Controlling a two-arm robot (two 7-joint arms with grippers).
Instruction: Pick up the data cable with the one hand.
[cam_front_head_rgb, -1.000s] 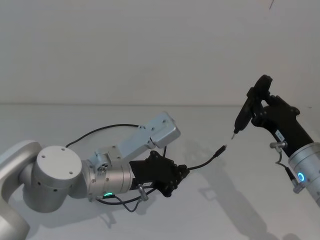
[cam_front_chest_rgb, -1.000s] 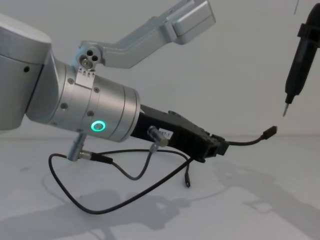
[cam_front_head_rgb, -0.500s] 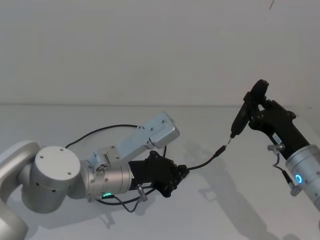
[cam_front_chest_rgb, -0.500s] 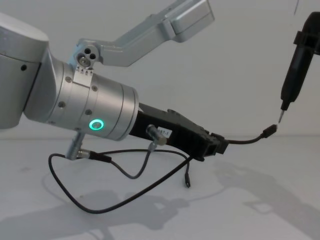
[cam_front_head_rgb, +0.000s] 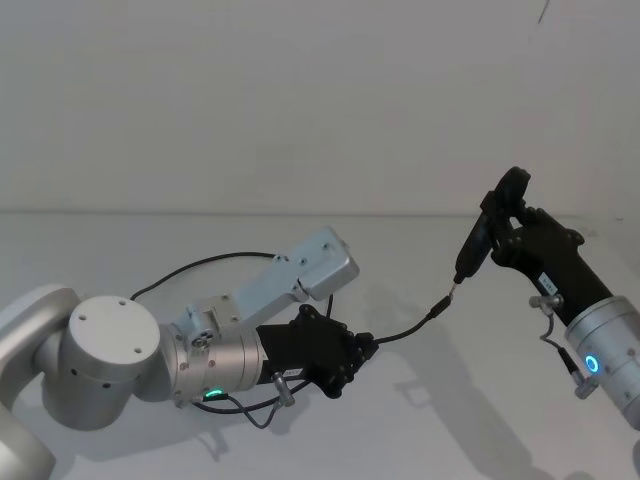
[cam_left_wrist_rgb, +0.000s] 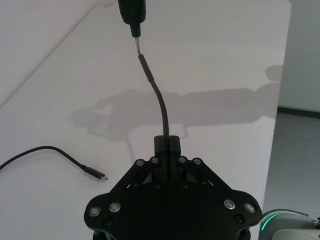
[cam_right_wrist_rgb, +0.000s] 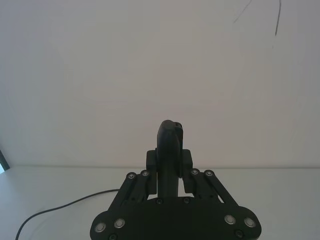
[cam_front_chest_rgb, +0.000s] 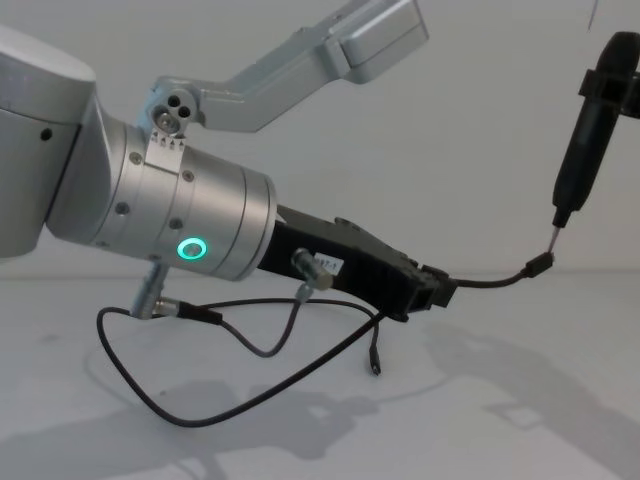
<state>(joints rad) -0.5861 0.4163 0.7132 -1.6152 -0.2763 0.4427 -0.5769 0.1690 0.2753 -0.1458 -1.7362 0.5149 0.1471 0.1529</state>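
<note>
Cable (cam_front_head_rgb: 405, 329) already lifted, pinched near one plug by left gripper (cam_front_head_rgb: 362, 349) low over the table (cam_front_head_rgb: 480, 400), free end raised to the pen tool (cam_front_head_rgb: 476, 243) clamped in right gripper (cam_front_head_rgb: 505, 238); next, likely, hold the grip steady.

The head view looks down on the worktop (cam_front_head_rgb: 420, 420); the chest view looks low across it; each wrist view sits close behind its own tool.
</note>
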